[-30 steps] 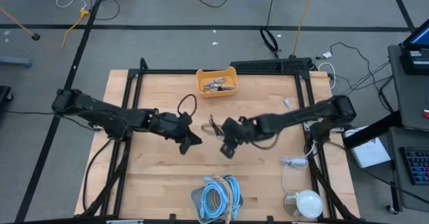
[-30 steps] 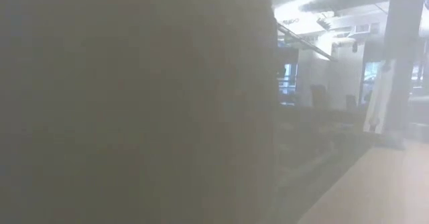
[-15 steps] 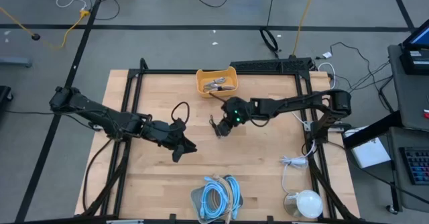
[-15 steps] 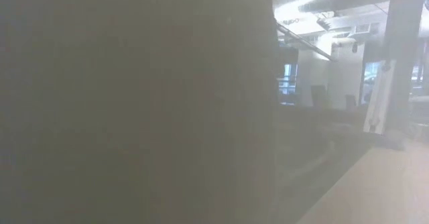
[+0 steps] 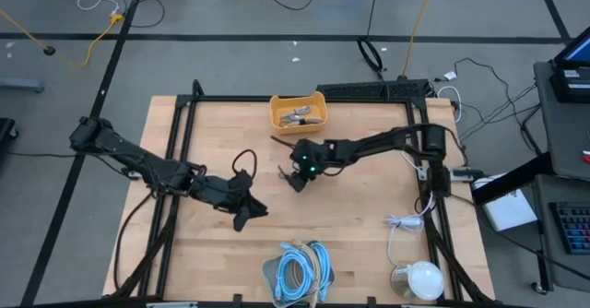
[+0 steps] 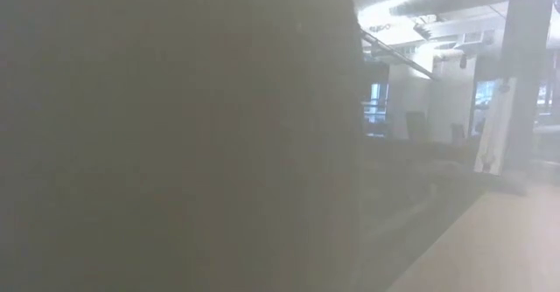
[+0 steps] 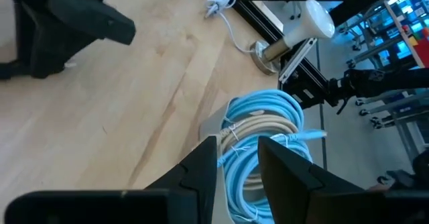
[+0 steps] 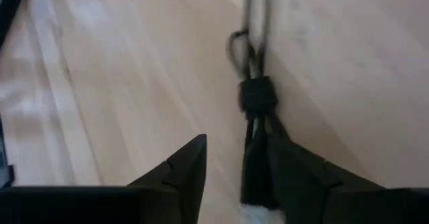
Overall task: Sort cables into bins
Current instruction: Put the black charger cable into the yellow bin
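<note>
While a small black cable point(image 8: 253, 96) lies bundled on the table below the right gripper point(image 5: 297, 173), between its open dark fingers point(image 8: 285, 174), the claw floats over the middle of the tabletop point(image 5: 369, 216), just in front of the orange-yellow bin point(image 5: 298, 112) at the far edge. That bin has a few thin cables in it. The grey bin point(image 5: 273, 273) sits at the near edge, full of light-blue cables point(image 7: 265, 127) and a beige cable point(image 7: 258, 125). The left gripper point(image 5: 241, 211) is left of the middle, its fingers a narrow gap apart and holding nothing. A round white dome point(image 5: 422, 278) sits at the near right corner.
</note>
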Available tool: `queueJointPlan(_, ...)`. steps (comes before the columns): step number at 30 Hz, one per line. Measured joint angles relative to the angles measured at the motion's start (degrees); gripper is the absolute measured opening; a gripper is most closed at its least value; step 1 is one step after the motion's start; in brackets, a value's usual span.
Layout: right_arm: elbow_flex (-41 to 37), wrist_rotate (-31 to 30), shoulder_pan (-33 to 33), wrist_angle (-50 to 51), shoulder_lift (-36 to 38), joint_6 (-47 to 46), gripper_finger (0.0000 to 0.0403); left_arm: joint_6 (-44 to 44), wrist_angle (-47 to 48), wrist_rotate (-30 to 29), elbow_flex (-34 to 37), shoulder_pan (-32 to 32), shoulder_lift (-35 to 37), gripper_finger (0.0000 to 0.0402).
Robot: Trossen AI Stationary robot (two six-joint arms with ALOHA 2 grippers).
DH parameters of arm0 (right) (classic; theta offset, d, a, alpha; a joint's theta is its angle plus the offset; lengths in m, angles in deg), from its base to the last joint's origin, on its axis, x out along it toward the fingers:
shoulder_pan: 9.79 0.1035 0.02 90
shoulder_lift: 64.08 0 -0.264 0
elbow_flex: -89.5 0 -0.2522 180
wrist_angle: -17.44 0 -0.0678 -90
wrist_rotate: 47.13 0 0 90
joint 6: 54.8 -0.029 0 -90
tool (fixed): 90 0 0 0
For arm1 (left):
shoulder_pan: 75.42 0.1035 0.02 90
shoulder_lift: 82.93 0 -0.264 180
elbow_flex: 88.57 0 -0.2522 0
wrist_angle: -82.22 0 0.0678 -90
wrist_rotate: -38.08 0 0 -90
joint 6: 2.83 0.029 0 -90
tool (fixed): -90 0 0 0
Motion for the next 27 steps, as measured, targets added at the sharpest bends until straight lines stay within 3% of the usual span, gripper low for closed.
queueJointPlan(4,3.4,0.4,0.4,0.5,-2.7,2.5,0.017,-0.9,0.0,-0.4,0.0,-1.0,0.0,0.0111)
queueJointPlan(9,4.5,-1.8,0.4,2.1,-3.6,3.8,0.0165,-1.8,0.0,-2.1,0.0,-2.4,0.0,0.0111)
queueJointPlan(16,4.6,-7.6,1.5,9.6,-3.6,13.0,0.0112,-2.2,-0.4,-4.3,0.0,-3.4,0.0,0.0111)
queueJointPlan(24,4.5,-10.9,2.2,11.1,-3.5,12.7,0.0026,-1.6,-2.7,-4.4,0.0,-3.4,0.0,0.0111)
queueJointPlan(27,4.5,-11.2,2.2,11.1,-3.6,12.6,0.0022,-1.6,-2.8,-4.4,0.0,-3.4,0.0,0.0111)
